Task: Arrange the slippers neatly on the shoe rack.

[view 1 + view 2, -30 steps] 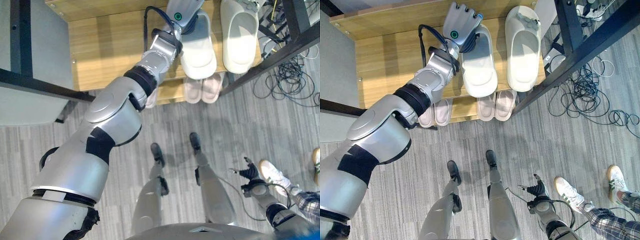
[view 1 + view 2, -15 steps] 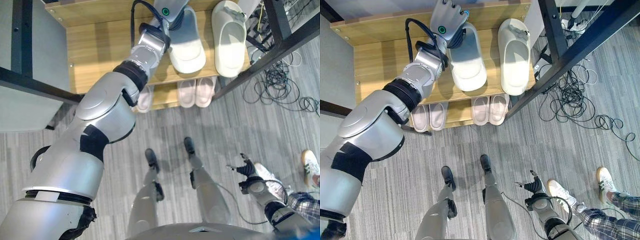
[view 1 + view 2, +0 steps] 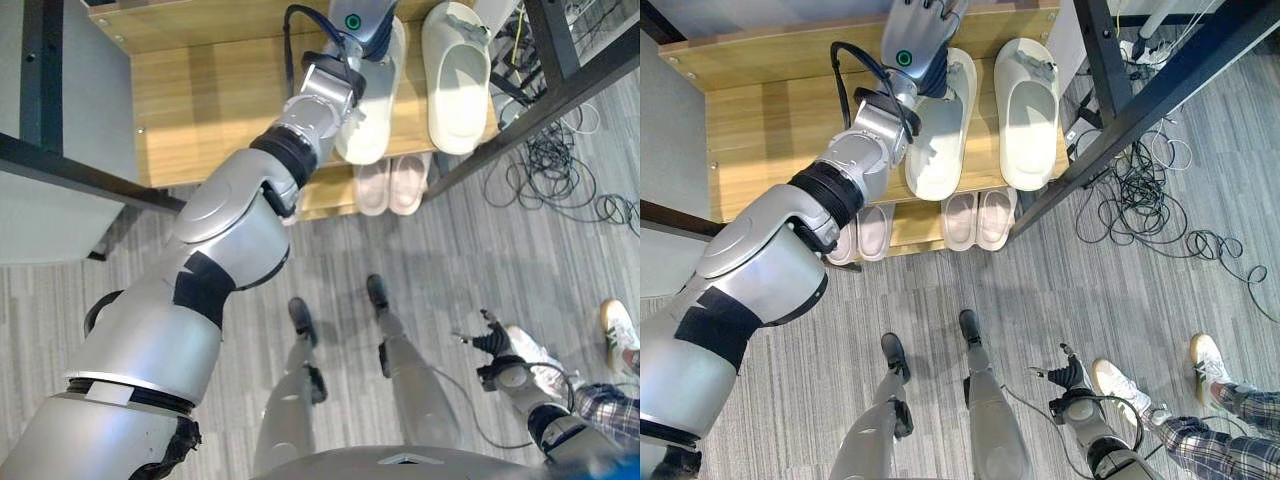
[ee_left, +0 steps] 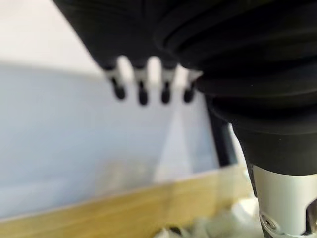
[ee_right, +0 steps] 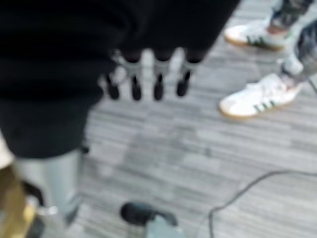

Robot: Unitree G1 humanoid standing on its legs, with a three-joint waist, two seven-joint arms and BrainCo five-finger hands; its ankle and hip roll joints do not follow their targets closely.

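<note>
Shoe rack (image 3: 770,130): a wooden rack against the wall, top shelf seen from above, a lower shelf below it.
Left cream slipper (image 3: 940,150): on the top shelf, sole down, turned slightly at an angle, heel end toward the front edge of the shelf.
Right cream slipper (image 3: 1028,110): flat on the top shelf, sole down, just beside the left one and apart from it.
Pink slippers (image 3: 978,217): two pairs in a row on the lower shelf, the left pair (image 3: 862,232) partly hidden by the arm.
Left robot hand (image 3: 917,42): reaches over the toe end of the left slipper and rests against it; its fingers (image 4: 141,88) stand out straight, but whether the thumb grips the slipper cannot be told.
Right robot hand (image 3: 1072,378): hangs low above the grey floor, well apart from the rack, fingers (image 5: 157,82) straight and holding nothing.
Person: white shoes (image 5: 257,96) on the floor near the right robot hand.
</note>
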